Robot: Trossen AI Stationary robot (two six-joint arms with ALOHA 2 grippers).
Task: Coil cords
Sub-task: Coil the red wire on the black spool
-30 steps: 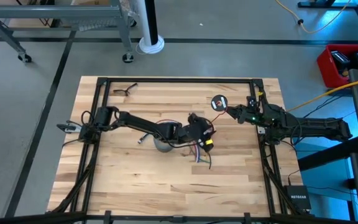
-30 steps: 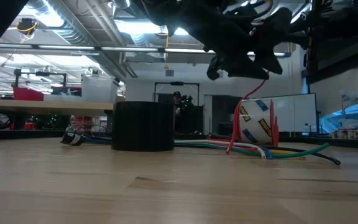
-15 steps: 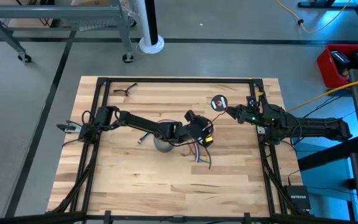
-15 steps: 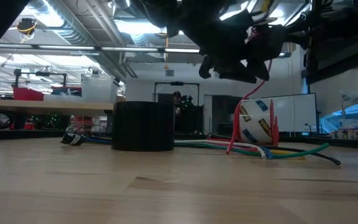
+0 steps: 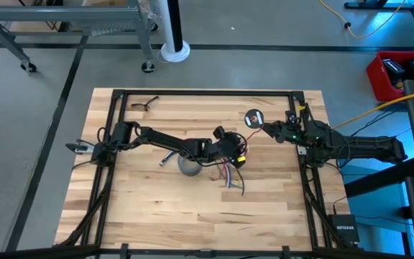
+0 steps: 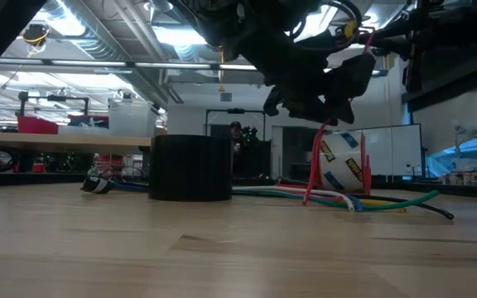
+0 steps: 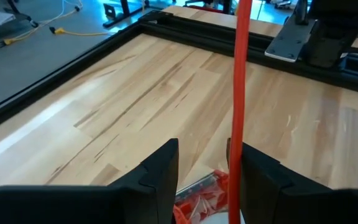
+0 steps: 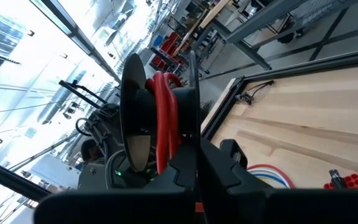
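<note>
A thin red cord point(image 7: 240, 74) runs from the table up through my left gripper point(image 7: 204, 149) and on toward a small black round spool point(image 8: 160, 118). Red turns of it are wound between the spool's two discs. My left gripper point(image 5: 236, 152) hovers open above the middle of the table, over a bundle of coloured wires point(image 5: 228, 176). My right gripper point(image 5: 263, 128) is shut on the spool point(image 5: 252, 119) at the far right, above the table. In the low view the cord's lower stretch point(image 6: 313, 170) hangs from the left gripper point(image 6: 321, 99) down to the tabletop. My left gripper has the red cord passing through the gap between its fingers, lying along the inner side of one finger point(image 7: 257, 180) and not pinched. From there the cord point(image 7: 238, 124) runs slack, with a bend in it, toward the spool. My right gripper pinches the lower rim of one spool disc point(image 8: 190, 134) between its two shut fingers. The spool stands on edge above the fingers, clear of the table.
A grey roll point(image 5: 187, 167), dark in the low view point(image 6: 191, 167), stands just left of the left gripper. A white roll with coloured print point(image 6: 342, 165) stands by the wires point(image 6: 379, 201). A small plug point(image 5: 164, 161) lies left of centre. A black frame point(image 5: 207, 92) rims the table.
My left gripper has shifted a little toward the table's far edge, sunk slightly and rolled, with the red cord still running through its open fingers. The cord's lower stretch stays hanging to the table. The right gripper and spool have kept still.
</note>
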